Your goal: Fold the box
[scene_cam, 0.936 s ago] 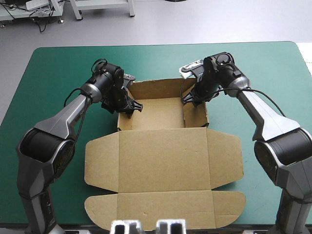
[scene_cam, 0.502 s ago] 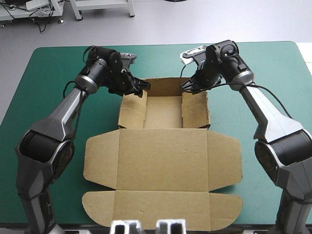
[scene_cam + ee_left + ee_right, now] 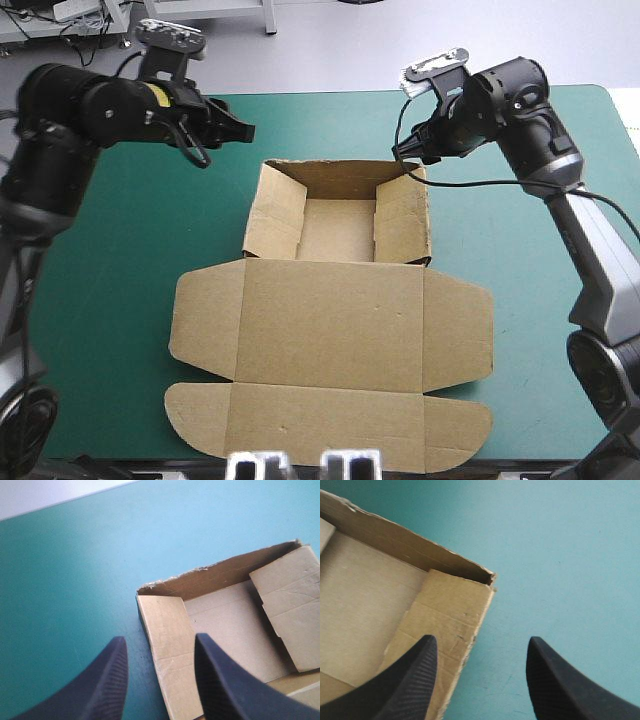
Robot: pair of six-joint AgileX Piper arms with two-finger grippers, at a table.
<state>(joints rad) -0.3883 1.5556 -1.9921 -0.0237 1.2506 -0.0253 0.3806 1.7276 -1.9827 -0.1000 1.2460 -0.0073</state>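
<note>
Brown box [image 3: 330, 320] sits mid-desk [image 3: 100, 300] on the teal-green cover: open tray at the far end, walls up, lid flat toward the near edge. Left gripper [image 3: 159, 639] hovers off the tray's far left corner, fingers apart, holding nothing. Right gripper [image 3: 482, 639] same, fingers spread above the far right corner.

1. The left gripper [image 3: 243, 130] let go of the left wall of the box [image 3: 335, 320] and drew back, raised, over the teal-green cover [image 3: 110, 250] beyond the far left corner.
2. The right gripper [image 3: 405, 152] lifted off the right wall to the far right corner.
3. Both side walls stood free.
</note>
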